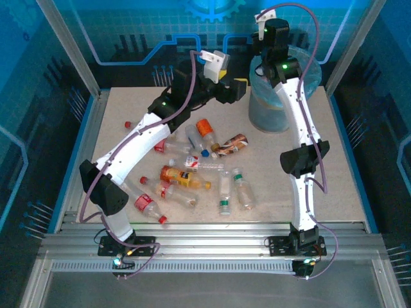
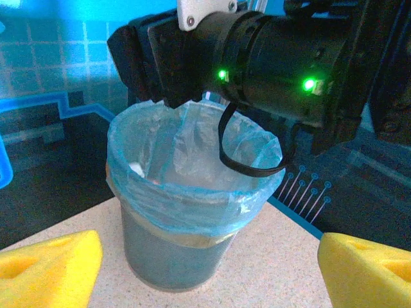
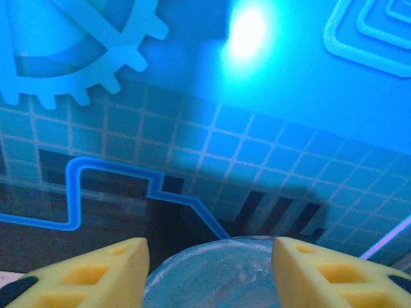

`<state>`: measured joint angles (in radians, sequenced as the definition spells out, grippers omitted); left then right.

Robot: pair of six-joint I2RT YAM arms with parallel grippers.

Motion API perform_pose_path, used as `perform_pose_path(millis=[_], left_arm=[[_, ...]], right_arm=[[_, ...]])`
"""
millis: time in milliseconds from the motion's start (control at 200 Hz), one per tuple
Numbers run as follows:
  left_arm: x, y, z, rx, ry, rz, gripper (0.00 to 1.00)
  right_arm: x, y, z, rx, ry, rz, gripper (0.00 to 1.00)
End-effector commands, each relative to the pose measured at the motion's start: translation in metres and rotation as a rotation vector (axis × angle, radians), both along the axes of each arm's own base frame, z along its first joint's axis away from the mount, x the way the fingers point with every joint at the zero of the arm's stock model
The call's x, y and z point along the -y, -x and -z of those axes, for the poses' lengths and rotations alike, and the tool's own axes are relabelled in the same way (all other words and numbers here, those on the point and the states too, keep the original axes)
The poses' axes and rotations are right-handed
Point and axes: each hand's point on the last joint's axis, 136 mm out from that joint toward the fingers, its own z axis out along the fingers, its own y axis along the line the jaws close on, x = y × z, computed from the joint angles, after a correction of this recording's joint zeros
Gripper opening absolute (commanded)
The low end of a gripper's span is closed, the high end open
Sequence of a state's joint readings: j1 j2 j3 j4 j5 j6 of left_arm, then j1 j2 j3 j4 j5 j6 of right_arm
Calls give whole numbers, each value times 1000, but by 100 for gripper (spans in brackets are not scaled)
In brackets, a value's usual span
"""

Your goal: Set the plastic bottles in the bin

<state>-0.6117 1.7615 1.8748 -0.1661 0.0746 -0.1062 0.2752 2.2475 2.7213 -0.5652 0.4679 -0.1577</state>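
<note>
Speckled beige tabletop (image 1: 263, 167), bottles (image 1: 186, 176) strewn; blue-lit patterned walls (image 1: 128, 25) around.

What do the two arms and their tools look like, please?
Both the left arm and the right arm have curved white links, black joints with small green lights, and a thin purple cable running alongside. The left tool and the right tool each end in two yellow wedge-shaped fingers with rectangular recesses.

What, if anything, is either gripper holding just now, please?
Nothing is held. The left gripper is open and empty, facing the bin; the right gripper, over the bin, has its fingers apart with nothing between them.
</note>
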Motion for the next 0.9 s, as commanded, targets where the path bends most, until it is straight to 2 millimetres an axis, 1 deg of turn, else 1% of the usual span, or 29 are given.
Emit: perform_pose_path(millis=[0, 105, 195, 235, 305, 350, 385, 425, 525, 560, 570, 660, 695, 710, 715, 730, 795, 895], left_arm=[[-11, 13, -29, 46, 54, -12, 88], [-16, 21, -27, 32, 59, -12, 88], [-22, 28, -20, 9, 44, -17, 88], [-25, 32, -16, -6, 32, -18, 88], [-29, 39, -2, -44, 1, -12, 88], [-33, 45, 6, -68, -17, -12, 88], [-35, 50, 17, -95, -33, -10, 88], [-40, 57, 24, -111, -45, -3, 88], [-49, 78, 52, -173, -89, 18, 88], [-54, 85, 62, -198, -104, 21, 88], [-55, 87, 64, -203, -107, 22, 88], [-67, 106, 92, -260, -146, 29, 88], [-71, 115, 100, -270, -157, 39, 88], [-72, 118, 107, -283, -167, 46, 88], [-73, 119, 109, -285, -169, 48, 88], [-73, 124, 112, -290, -173, 57, 88], [-80, 140, 134, -317, -202, 89, 88], [-90, 163, 162, -361, -237, 116, 88]], right_arm=[[-23, 35, -43, 55, -44, -88, 54], [-46, 58, -49, 24, -43, -162, 54], [-67, 85, -51, -24, -44, -231, 55], [-76, 98, -48, -58, -48, -267, 55], [-90, 122, -42, -119, -63, -328, 56], [-99, 137, -33, -169, -73, -366, 57], [-104, 149, -26, -205, -85, -395, 57], [-110, 162, -14, -257, -96, -425, 57], [-119, 194, 17, -388, -112, -485, 58], [-121, 205, 31, -441, -118, -497, 58], [-120, 209, 32, -449, -121, -501, 58], [-115, 233, 68, -559, -148, -506, 59], [-113, 243, 82, -596, -157, -511, 59], [-112, 246, 87, -608, -162, -512, 59], [-112, 247, 91, -618, -162, -511, 59], [-111, 251, 95, -624, -167, -512, 59], [-105, 266, 122, -682, -182, -506, 58], [-107, 294, 162, -791, -222, -540, 58]])
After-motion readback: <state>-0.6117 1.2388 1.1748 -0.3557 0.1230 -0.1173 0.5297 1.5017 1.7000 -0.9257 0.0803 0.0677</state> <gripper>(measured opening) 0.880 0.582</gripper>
